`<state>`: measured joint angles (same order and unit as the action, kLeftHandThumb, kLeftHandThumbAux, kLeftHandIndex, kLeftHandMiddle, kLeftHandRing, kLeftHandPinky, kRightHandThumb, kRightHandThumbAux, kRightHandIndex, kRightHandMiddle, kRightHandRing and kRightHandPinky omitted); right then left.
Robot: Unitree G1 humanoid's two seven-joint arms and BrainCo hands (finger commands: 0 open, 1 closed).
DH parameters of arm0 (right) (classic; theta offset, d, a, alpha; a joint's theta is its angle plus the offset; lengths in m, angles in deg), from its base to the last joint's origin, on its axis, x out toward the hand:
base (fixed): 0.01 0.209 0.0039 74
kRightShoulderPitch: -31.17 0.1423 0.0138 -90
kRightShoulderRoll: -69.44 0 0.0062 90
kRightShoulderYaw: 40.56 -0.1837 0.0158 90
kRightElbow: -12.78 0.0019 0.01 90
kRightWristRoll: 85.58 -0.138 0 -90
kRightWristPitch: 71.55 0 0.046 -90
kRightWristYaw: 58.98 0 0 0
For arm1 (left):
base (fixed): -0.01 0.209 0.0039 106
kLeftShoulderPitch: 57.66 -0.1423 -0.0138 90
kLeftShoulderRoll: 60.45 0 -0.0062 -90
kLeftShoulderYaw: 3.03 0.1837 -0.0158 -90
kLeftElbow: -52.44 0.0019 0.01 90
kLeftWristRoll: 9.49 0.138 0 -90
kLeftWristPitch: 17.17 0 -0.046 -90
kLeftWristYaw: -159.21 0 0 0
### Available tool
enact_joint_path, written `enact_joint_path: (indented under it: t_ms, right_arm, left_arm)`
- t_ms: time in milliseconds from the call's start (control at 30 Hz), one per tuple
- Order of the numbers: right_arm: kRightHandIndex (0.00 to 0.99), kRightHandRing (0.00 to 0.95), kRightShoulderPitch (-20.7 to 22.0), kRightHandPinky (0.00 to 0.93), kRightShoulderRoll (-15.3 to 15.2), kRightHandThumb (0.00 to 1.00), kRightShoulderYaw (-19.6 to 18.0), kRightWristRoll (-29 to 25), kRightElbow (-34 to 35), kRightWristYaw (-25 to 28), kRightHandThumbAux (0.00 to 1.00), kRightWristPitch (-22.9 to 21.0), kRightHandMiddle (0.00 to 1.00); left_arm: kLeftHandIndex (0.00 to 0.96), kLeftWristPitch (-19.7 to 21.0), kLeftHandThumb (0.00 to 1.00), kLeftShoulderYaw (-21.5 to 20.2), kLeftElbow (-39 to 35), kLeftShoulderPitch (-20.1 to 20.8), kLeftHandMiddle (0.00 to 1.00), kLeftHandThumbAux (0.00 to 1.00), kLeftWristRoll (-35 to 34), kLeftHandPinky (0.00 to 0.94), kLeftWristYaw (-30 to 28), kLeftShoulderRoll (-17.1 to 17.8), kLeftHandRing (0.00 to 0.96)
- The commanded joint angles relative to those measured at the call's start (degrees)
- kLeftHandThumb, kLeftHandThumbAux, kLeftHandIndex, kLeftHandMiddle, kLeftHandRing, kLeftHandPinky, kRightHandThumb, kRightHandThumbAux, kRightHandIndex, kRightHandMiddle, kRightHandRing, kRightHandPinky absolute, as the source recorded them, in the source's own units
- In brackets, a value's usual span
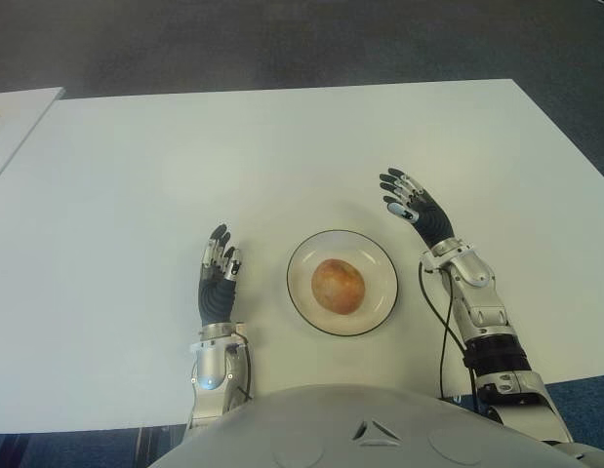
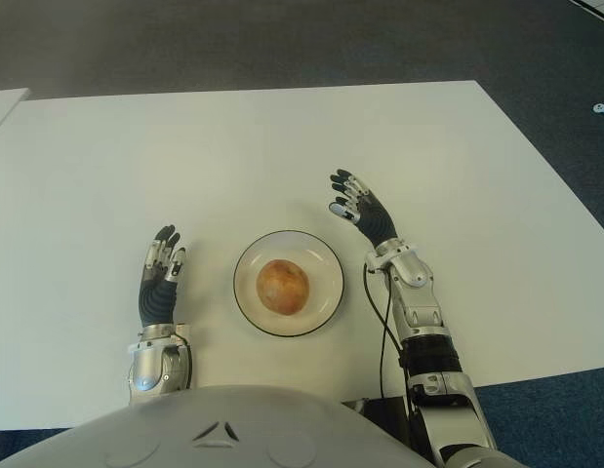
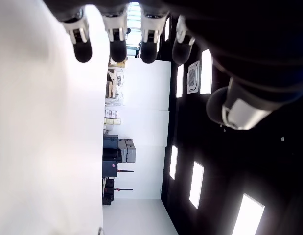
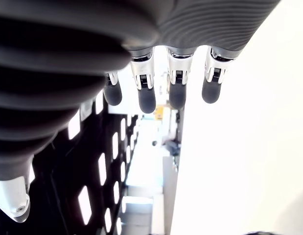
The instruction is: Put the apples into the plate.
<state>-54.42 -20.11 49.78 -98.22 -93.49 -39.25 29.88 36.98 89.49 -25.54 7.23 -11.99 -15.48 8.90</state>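
One yellow-red apple (image 1: 338,285) lies in the middle of a white plate (image 1: 302,256) with a dark rim, close to the table's near edge. My right hand (image 1: 408,203) is raised just beyond the plate's right side, fingers spread and empty. Left of the plate is my left hand (image 1: 221,261), fingers straight and holding nothing. Each wrist view shows only its own extended fingertips (image 4: 146,100) against the room beyond, with nothing between them.
The white table (image 1: 184,156) stretches far ahead and to both sides. A second white surface (image 1: 14,112) adjoins at the far left. Dark carpet lies beyond the table's far edge.
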Motion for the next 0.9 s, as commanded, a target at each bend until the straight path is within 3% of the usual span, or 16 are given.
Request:
enact_joint_path:
  t_ms: [33,400,533,900]
  right_arm:
    - [0.109,0.141,-1.09,0.062,2.01,0.193,-0.44,1.58,-2.69,-0.04,0.576,3.73,0.205]
    - [0.176,0.172,-0.21,0.082,3.43,0.272,-0.77,5.37,-9.61,0.18,0.612,14.06,0.252]
    - [0.144,0.156,0.47,0.091,2.94,0.284,-1.89,4.93,-18.08,2.19,0.61,18.81,0.224]
    - [0.062,0.065,-0.31,0.053,4.63,0.199,-2.4,5.09,-19.63,0.98,0.58,17.99,0.118]
  left_arm:
    - [0.104,1.47,0.093,-0.75,5.09,-1.03,0.046,0.467,-1.89,0.001,-0.2,-2.4,0.004]
    - [0.081,0.58,0.083,-1.7,6.19,-0.95,0.021,0.491,-3.88,0.001,-2.27,-1.87,0.0]
    - [0.073,0.2,0.078,-2.27,6.6,-0.82,0.016,0.495,-2.09,0.003,-0.68,-1.78,0.0]
    - [0.08,-2.24,0.089,-3.19,8.23,-0.77,0.016,0.497,-4.31,0.011,-0.71,-3.14,0.0]
